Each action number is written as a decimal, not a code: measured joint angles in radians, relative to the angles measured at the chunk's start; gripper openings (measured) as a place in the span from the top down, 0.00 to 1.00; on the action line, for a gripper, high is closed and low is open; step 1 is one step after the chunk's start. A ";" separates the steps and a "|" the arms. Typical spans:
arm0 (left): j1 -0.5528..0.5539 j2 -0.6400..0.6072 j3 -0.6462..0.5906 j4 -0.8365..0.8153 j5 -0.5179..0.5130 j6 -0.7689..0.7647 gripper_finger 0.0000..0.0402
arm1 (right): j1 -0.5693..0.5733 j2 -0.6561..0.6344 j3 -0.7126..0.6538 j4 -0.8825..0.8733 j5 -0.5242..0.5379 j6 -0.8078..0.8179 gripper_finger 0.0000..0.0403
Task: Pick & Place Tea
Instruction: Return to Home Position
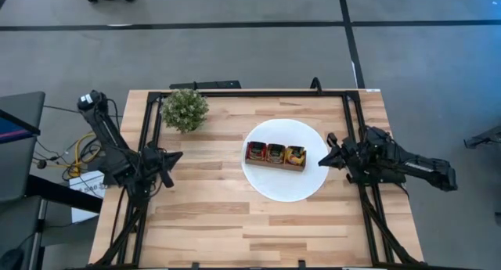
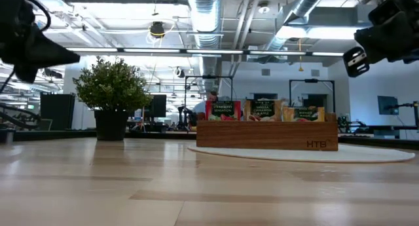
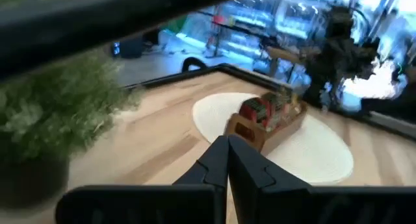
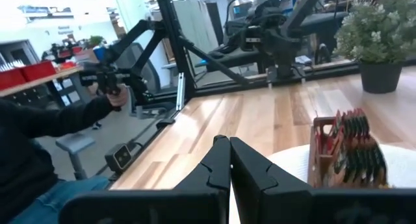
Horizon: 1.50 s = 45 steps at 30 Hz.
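My left claw (image 3: 227, 145) and right claw (image 4: 229, 143) are pressed together; one tray (image 2: 262, 135), three compartments, tea sachets (image 2: 223, 110) seemingly uncountable.

A round white plate (image 1: 286, 188) lies on the pale wooden plank table (image 1: 235, 223), a brown three-compartment wooden tray (image 2: 262, 135) resting across the plate's middle, a small green bushy potted plant (image 1: 185, 109) well apart off the plate's left.

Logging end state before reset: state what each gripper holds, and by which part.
Nothing is held. The left gripper and the right gripper are both shut and empty; the tea stands in the wooden tray on the white plate.
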 joint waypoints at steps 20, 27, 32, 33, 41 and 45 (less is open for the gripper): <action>0.050 0.055 -0.092 0.747 0.200 0.514 1.00 | 0.004 0.000 0.000 -0.001 0.008 0.122 1.00; 0.377 0.190 -0.244 1.748 0.690 1.223 1.00 | 0.004 0.000 0.000 0.000 0.008 0.100 1.00; 0.568 0.159 -0.258 1.864 0.820 1.420 1.00 | 0.004 0.000 0.000 -0.001 0.008 0.095 1.00; 0.592 0.137 -0.259 1.849 0.850 1.429 1.00 | 0.004 0.000 0.000 -0.001 0.008 0.094 1.00; 0.793 -0.164 -0.260 1.431 0.987 1.377 1.00 | 0.004 0.000 0.000 -0.001 0.007 0.071 1.00; 0.853 -0.373 -0.261 1.193 0.991 1.369 1.00 | 0.004 0.000 -0.001 -0.001 -0.001 0.069 1.00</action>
